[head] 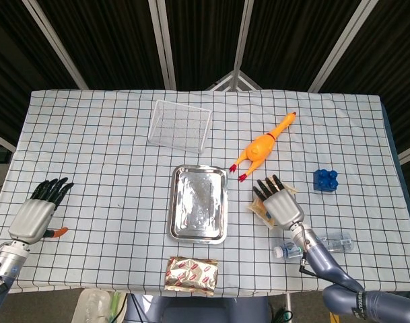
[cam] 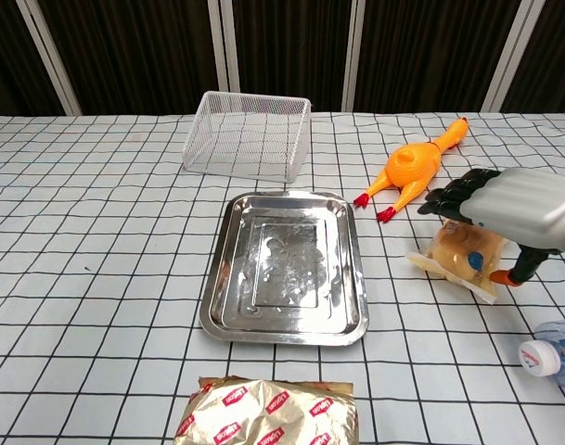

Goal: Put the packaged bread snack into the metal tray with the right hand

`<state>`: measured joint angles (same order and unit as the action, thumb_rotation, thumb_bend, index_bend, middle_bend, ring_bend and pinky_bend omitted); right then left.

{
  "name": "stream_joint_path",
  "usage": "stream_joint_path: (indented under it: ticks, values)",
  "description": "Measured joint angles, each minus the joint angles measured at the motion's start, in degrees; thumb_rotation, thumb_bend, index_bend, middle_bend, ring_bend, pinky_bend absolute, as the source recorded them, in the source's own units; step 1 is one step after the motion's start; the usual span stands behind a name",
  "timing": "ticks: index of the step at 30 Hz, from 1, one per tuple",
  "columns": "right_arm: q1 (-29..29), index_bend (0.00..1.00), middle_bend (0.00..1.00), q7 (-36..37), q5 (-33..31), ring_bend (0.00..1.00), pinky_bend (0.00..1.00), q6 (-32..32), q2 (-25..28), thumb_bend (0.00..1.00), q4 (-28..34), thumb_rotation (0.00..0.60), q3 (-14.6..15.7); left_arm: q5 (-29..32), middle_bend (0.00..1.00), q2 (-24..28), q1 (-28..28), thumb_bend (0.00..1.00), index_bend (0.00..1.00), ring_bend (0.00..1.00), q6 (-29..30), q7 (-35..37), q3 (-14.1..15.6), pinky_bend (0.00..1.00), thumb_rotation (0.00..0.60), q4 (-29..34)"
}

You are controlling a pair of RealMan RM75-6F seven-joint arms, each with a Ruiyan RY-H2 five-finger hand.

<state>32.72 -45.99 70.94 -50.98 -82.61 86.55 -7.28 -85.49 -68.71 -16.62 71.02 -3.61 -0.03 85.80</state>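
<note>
One clear-wrapped packaged bread snack lies on the surface just right of one shiny rectangular metal tray, outside it. The right hand hovers over the snack, fingers spread flat and holding nothing. The left hand rests far left, fingers apart. Also there: one white wire basket, one orange rubber chicken, one blue toy block, one plastic bottle, one gold foil packet. A white black-gridded cloth covers the surface; dark panels stand behind.
</note>
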Motion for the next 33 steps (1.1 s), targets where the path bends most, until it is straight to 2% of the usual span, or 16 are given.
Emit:
stream_joint_path:
  ticks: [5,7,14,16,23,29,33]
  values:
    - [1.07,0.05,0.05,-0.15,-0.63,0.00,0.13,0.32,-0.85,0.32,-1.26,0.600,0.56,0.16,0.00,-0.04,-0.09,0.07,0.00,0.00,-0.29,-0.21,0.06,0.03,0.600,0.05]
    - [1.44,0.11,0.09,0.47,-0.60,0.01,0.18,0.43,-1.20,0.32,-1.99,0.600,0.76,0.30,0.00,-0.05,-0.15,0.07,0.00,0.00,-0.45,-0.22,0.05,0.03,0.600,0.05]
    - [2.38,0.40,0.28,2.26,0.62,0.18,0.37,0.10,-2.37,0.36,-4.12,0.600,1.66,0.46,0.00,0.03,-0.23,0.07,0.00,0.00,-0.59,0.02,0.01,0.03,0.600,0.04]
    - [2.50,0.43,0.31,2.58,0.94,0.20,0.39,-0.45,-2.69,0.38,-4.68,0.600,1.95,0.38,0.00,0.07,-0.22,0.07,0.00,0.00,-0.55,0.05,0.06,0.03,0.600,0.07]
    - [2.53,0.43,0.31,2.55,1.19,0.20,0.39,-2.04,-2.43,0.38,-4.09,0.600,2.59,-0.23,0.00,0.28,-0.01,0.07,0.00,0.00,0.07,0.24,0.31,0.03,0.600,0.36]
    - [2.39,0.43,0.32,-0.19,1.84,0.20,0.40,-4.58,-1.15,0.38,-0.14,0.600,2.91,-1.28,0.00,0.57,0.19,0.07,0.00,0.00,0.84,0.61,0.65,0.03,0.600,0.82]
    - [2.64,0.43,0.32,-4.62,1.69,0.20,0.40,-6.25,-0.62,0.38,3.80,0.600,2.82,-2.08,0.00,0.82,0.35,0.07,0.00,0.00,1.32,1.00,0.99,0.03,0.600,1.01]
